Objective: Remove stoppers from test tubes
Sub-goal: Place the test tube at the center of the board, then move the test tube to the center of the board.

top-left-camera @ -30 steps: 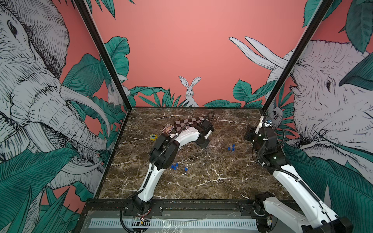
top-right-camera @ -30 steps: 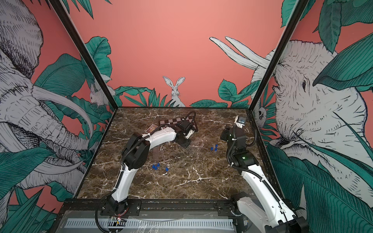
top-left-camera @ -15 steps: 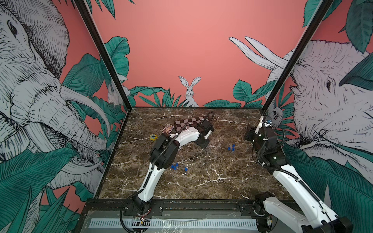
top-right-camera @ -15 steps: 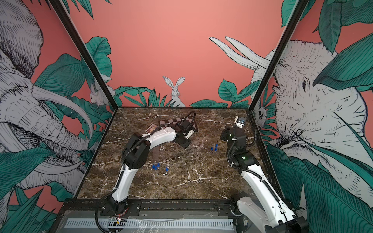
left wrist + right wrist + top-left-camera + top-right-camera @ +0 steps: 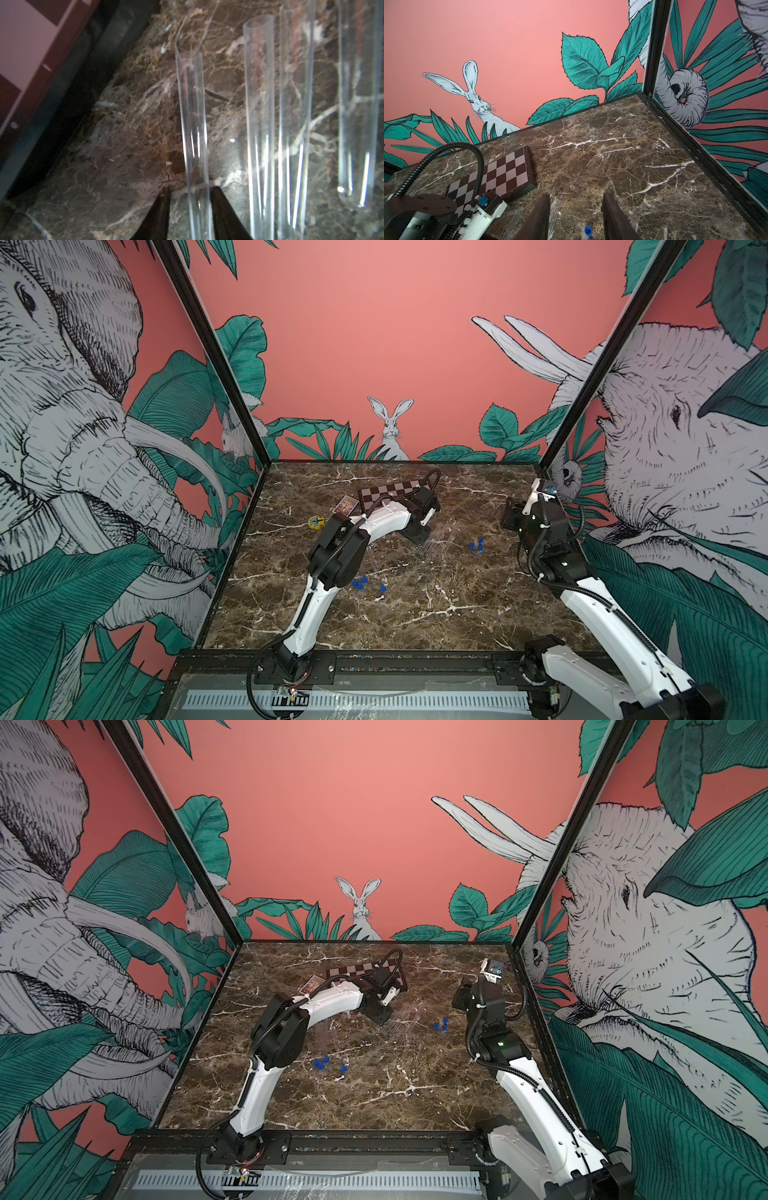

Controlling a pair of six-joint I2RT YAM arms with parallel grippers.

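Note:
In the left wrist view, several clear test tubes lie side by side on the marble with no stoppers in their open mouths. One test tube [image 5: 192, 124] runs between the fingers of my left gripper [image 5: 191, 190], which is open with a gap at one finger. In both top views that gripper [image 5: 419, 540] is low over the faint tube group [image 5: 438, 539]. Three blue stoppers [image 5: 476, 545] lie loose to their right. More blue stoppers [image 5: 360, 583] sit near the left arm's elbow, at the ends of faint tubes [image 5: 322, 1040]. My right gripper [image 5: 576, 195] hangs open and empty above one stopper [image 5: 588, 230].
A chessboard [image 5: 390, 493] lies at the back, just behind the left wrist. A small card [image 5: 347, 504] and a yellow toy piece [image 5: 316, 522] lie to its left. The right arm [image 5: 544, 531] stands near the right wall.
The left gripper's jaws have parted from around the tube between them. The right arm has shifted slightly to the left, but its gripper stays open as it was.

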